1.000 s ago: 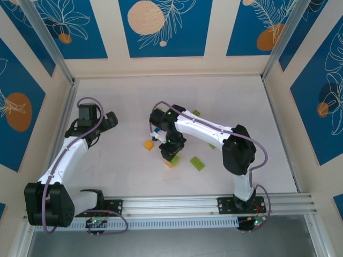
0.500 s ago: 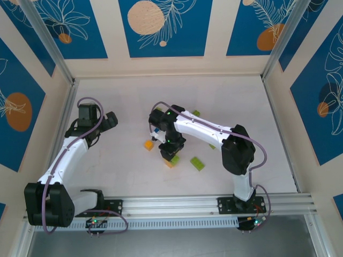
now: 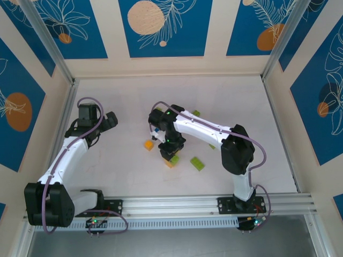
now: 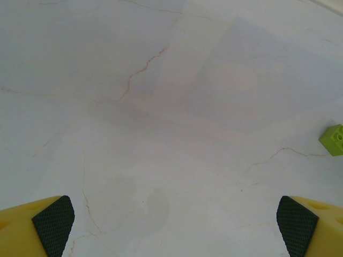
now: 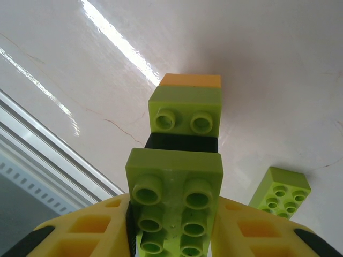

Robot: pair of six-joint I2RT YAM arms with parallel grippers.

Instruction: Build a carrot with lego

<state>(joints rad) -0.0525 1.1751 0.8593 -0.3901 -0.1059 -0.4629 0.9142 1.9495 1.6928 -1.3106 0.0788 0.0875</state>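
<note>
A: Right claw (image 5: 174, 238)?
B: Clamped on the green end of a brick stack (image 5: 185, 110) of green, black and orange, mid-desk (image 3: 123, 160).
A: Left claw (image 4: 174, 225)?
B: Spread wide above the desk.

The desk (image 3: 123, 160) is a white, faintly veined surface. Seen from its centre, a lone orange brick (image 3: 148, 144) lies at 8 o'clock, a flat lime-green brick (image 3: 197, 163) at 5 o'clock and a smaller lime-green brick (image 3: 196, 113) at 1 o'clock, all well apart. At 6 o'clock is a brick stack (image 3: 172, 160), orange end lowest; whether that end touches the desk cannot be told.
</note>
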